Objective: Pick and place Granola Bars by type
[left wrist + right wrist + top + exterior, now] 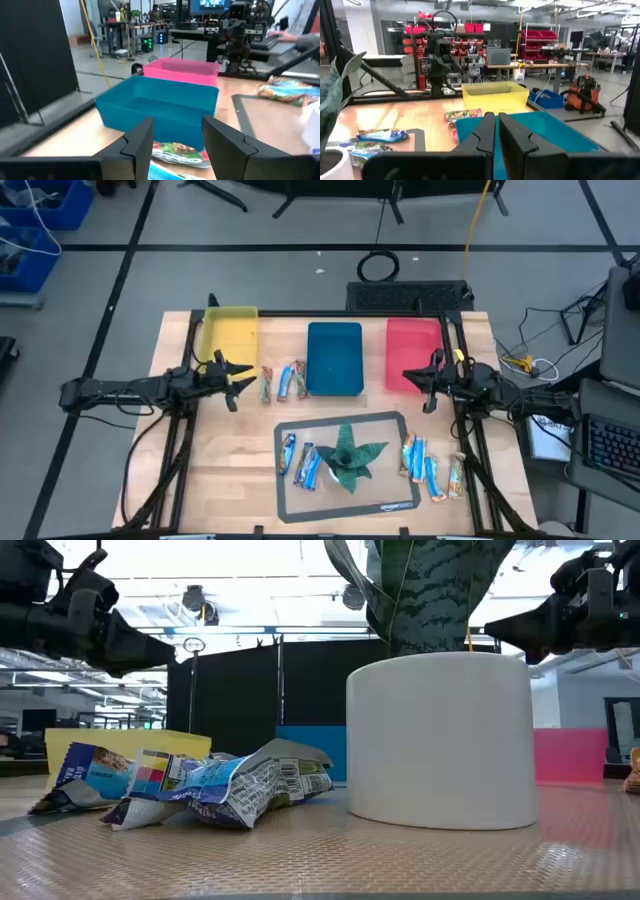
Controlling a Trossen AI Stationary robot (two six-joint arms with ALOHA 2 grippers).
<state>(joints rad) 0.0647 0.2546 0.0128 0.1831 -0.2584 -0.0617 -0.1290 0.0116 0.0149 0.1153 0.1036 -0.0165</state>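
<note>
Wrapped granola bars lie flat in three groups: several between the yellow and blue trays, several blue ones on the mat left of the plant, and several blue and orange ones at the mat's right edge. My left gripper is open and empty, above the table just left of the first group; its wrist view shows a green-red bar below its fingers. My right gripper is shut and empty, above the pink tray's left side. Both hang clear of the table in the low view, left and right.
Yellow tray, blue tray and pink tray stand in a row at the far side. A green leafy plant in a white pot stands on the mat at the near middle. Bare wood lies at the near left.
</note>
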